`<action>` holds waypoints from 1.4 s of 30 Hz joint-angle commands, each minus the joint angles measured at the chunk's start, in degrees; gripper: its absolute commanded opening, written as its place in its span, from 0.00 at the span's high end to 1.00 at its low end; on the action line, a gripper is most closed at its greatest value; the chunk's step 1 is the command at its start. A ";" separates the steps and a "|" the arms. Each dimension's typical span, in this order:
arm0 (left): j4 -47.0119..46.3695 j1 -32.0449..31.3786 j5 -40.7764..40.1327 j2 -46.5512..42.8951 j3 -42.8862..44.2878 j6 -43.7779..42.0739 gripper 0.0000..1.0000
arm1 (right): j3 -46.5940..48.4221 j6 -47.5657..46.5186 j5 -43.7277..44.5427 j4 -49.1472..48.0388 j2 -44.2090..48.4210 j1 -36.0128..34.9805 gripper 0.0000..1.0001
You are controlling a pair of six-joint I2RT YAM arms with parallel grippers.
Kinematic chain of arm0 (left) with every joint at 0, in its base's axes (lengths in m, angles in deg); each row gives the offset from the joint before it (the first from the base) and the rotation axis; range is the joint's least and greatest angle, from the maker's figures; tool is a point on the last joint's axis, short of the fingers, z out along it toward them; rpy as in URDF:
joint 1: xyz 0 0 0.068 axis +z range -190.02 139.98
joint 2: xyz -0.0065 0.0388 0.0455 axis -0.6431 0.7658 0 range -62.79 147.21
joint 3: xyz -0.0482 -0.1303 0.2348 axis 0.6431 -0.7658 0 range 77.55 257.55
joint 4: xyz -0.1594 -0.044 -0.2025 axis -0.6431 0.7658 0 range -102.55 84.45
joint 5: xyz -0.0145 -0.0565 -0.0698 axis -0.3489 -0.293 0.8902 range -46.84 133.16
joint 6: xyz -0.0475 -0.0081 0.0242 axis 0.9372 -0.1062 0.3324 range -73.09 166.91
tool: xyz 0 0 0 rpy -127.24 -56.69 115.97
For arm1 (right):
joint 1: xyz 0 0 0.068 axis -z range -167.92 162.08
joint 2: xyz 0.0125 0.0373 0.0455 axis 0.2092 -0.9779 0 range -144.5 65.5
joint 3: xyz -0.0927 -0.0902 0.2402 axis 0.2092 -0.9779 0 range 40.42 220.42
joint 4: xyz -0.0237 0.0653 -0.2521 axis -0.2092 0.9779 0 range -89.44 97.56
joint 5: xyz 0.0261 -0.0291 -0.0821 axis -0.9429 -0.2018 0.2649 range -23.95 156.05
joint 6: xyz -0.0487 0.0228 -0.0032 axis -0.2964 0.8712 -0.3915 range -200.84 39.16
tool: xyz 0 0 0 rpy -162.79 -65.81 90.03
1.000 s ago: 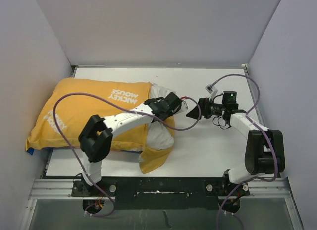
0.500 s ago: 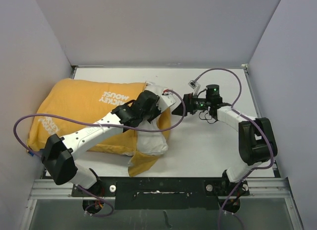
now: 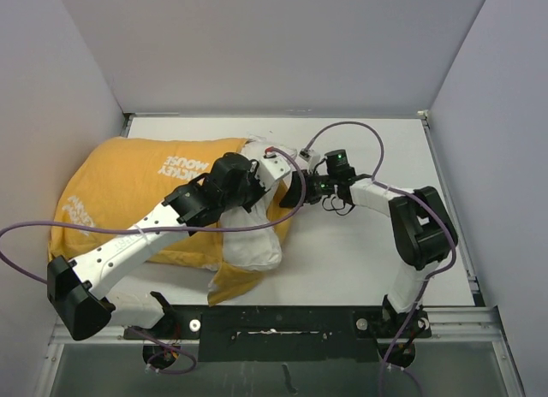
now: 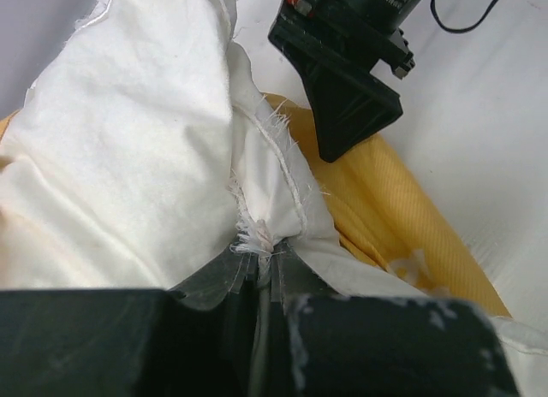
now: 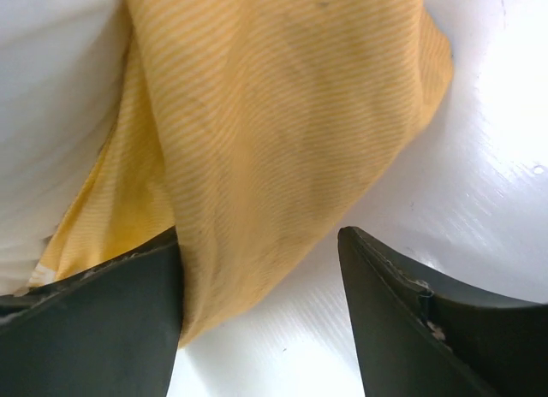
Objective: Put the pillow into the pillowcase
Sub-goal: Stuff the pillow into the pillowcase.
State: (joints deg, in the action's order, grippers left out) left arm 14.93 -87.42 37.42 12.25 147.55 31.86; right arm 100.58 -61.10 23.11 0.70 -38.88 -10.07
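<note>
The pillowcase point(image 3: 128, 192) lies at the table's left, mustard-yellow side up with white lettering. The white pillow point(image 3: 253, 247) sticks out of its right end. My left gripper point(image 3: 267, 168) is shut on a frayed seam corner of the pillow point(image 4: 128, 157), pinched between the fingertips point(image 4: 261, 256). My right gripper point(image 3: 295, 190) is open at the case's right edge. A yellow fold of the pillowcase point(image 5: 282, 115) hangs between its jaws point(image 5: 259, 239), touching the left finger point(image 5: 128, 311) and apart from the right one. The left wrist view also shows the right gripper's black finger point(image 4: 351, 106).
Grey walls close in the white table point(image 3: 385, 251) at the back and on both sides. Purple cables loop over both arms. The right arm's elbow point(image 3: 419, 226) stands to the right of the pillow. A metal rail point(image 3: 282, 320) runs along the near edge.
The left arm has stretched out and swung left, keeping its hold on the pillow's corner. The right gripper has moved left, from bare table to the pillowcase's right edge.
</note>
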 commanded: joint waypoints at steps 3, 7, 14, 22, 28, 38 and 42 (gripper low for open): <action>-4.61 0.46 1.93 -6.92 1.89 2.23 1.00 | -2.04 -3.30 -10.67 -7.34 15.83 6.73 0.25; -5.47 0.52 3.31 -7.30 1.28 3.04 1.00 | -7.10 1.98 -17.60 -14.54 20.96 8.08 0.25; -4.84 0.46 4.16 -6.26 2.42 4.10 1.00 | -6.74 7.04 -14.00 -13.56 15.30 2.81 0.55; -4.83 0.51 4.59 -6.17 2.15 4.85 1.00 | -5.58 10.87 -8.53 -12.59 9.28 -2.02 0.57; -4.85 0.46 5.27 -5.53 2.72 4.59 1.00 | -3.86 14.63 -6.80 -13.89 6.22 -4.91 0.51; -4.81 0.48 5.66 -5.78 2.30 5.15 1.00 | -5.31 22.03 -10.95 -22.26 5.79 -5.49 0.52; -4.43 0.46 5.65 -6.20 2.34 5.10 1.00 | -5.00 19.33 -13.12 -21.21 9.05 -2.64 0.51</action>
State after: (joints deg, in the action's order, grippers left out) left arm 17.27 -87.20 42.01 9.68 147.31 35.86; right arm 95.03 -41.40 13.73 -15.71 -35.60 -15.25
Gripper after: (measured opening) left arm 0.037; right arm 0.486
